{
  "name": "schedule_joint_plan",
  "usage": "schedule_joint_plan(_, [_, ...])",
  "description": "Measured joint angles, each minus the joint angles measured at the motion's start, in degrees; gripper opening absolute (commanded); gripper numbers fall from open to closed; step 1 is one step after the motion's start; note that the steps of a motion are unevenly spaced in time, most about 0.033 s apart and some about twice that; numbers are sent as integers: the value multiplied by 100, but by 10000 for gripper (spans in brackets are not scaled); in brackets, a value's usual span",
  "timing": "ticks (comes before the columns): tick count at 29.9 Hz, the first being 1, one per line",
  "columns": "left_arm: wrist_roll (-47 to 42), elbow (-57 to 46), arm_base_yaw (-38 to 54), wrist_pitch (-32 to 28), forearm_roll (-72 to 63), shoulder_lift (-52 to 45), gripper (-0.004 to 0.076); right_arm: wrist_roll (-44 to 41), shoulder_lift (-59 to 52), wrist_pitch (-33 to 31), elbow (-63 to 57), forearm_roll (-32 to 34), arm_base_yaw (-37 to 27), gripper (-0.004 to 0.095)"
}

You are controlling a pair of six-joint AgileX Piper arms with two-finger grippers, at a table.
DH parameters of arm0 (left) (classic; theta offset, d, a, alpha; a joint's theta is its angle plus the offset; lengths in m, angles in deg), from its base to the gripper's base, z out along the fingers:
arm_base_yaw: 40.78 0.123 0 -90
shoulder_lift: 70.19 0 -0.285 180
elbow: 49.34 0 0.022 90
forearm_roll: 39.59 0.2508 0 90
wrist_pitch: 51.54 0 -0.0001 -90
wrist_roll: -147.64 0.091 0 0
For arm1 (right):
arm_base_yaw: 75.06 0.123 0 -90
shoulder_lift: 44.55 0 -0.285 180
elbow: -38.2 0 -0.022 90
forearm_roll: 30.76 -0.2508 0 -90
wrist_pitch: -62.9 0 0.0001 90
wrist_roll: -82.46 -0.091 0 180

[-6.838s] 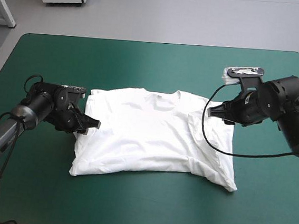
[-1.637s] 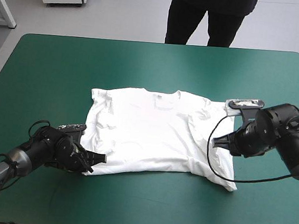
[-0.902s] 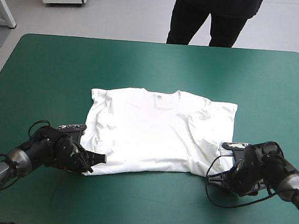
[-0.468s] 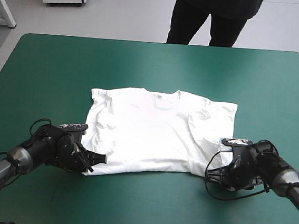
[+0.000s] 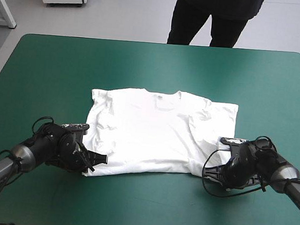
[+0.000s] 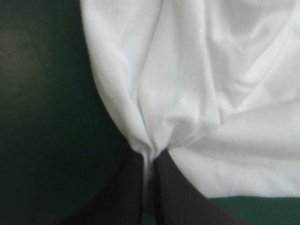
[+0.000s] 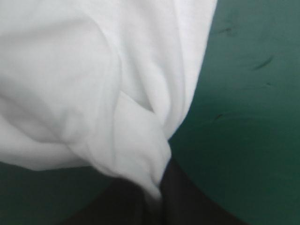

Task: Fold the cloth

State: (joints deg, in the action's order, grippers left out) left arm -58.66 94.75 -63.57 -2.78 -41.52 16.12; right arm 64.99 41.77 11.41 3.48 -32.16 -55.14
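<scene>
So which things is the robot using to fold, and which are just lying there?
For the job:
T-shirt
left gripper, shut on one near corner of it
right gripper, shut on the other near corner

Just there:
teal-green table cover, under it all

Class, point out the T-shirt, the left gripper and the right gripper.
T-shirt (image 5: pixel 153 134): high view, middle of the chest.
left gripper (image 5: pixel 102 157): high view, between fingertips at the hem's left corner.
right gripper (image 5: pixel 209 171): high view, between fingertips at the hem's right corner.
</scene>
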Motion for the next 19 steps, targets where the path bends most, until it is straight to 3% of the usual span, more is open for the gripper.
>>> schedule_joint_plan(10, [443,413,0,411,118,123,-22,-23,-698,-519,539,395,0,-17])
schedule_joint_plan(19, [753,2018,12,801,489,142,-22,159,-827,-862,1819,669,0,-17])
